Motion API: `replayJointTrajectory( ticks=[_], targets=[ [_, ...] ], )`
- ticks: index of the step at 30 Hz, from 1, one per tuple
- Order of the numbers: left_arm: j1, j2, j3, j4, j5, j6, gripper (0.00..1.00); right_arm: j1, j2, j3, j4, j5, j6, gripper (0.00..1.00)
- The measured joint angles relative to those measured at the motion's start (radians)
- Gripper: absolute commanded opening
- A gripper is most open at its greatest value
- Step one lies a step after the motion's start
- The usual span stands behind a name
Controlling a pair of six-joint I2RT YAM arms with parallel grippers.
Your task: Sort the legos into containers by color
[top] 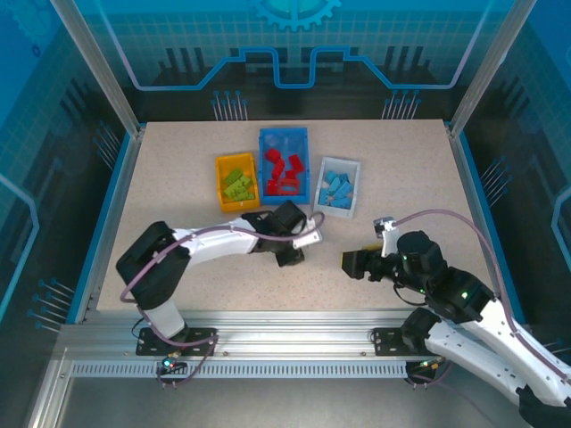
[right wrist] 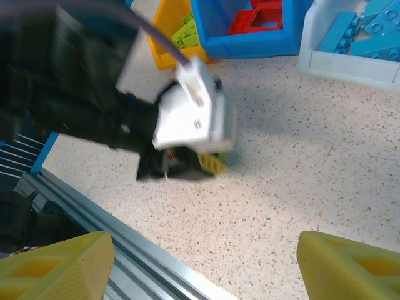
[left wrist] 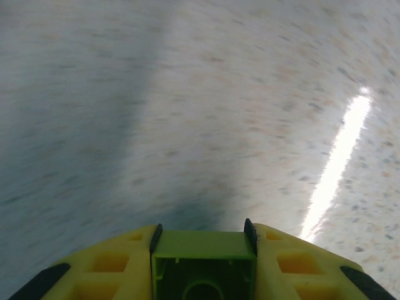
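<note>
Speckled beige surface (top: 178,169), enclosed by clear panels on an aluminium frame. Three bins stand in a row at mid-surface, just beside one another:

- yellow-orange bin (top: 219,183), at left, holds lime green bricks (top: 237,184)
- blue bin (top: 284,138), in the centre, holds red bricks (top: 284,174)
- white bin (top: 341,160), at right, holds light blue bricks (top: 337,189)

Left hand (top: 290,254) is low over bare surface, just near-side of the yellow-orange and blue bins. In the left wrist view its fingers are closed narrow on a single green brick (left wrist: 203,265), hollow underside toward the camera. Whether that brick touches the surface cannot be determined.

Right hand (top: 352,263) is to the right of the left hand and apart from it, near-side of the white bin. The right wrist view shows its fingers spread wide with nothing between them
</note>
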Motion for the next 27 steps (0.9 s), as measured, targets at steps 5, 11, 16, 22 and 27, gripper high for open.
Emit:
replayJointTrajectory(
  ticks=[5, 11, 16, 22, 27],
  targets=[
    [0.203, -0.107, 0.045, -0.005, -0.032, -0.127, 0.28, 0.000, 0.151, 0.002, 0.084, -0.039, -0.013, 0.77],
    [0.411, -0.087, 0.195, -0.042, -0.090, -0.306, 0.28, 0.076, 0.406, 0.071, 0.192, -0.039, -0.035, 0.75],
    [0.520, 0.084, 0.430, -0.108, -0.119, -0.443, 0.28, 0.112, 0.565, 0.185, 0.274, -0.032, -0.046, 0.75],
    [0.588, 0.314, 0.621, -0.166, -0.111, -0.578, 0.30, 0.119, 0.678, 0.251, 0.340, -0.023, -0.045, 0.75],
    [0.616, 0.407, 0.658, -0.188, -0.065, -0.669, 0.45, 0.119, 0.714, 0.258, 0.363, -0.021, -0.045, 0.75]
  ],
)
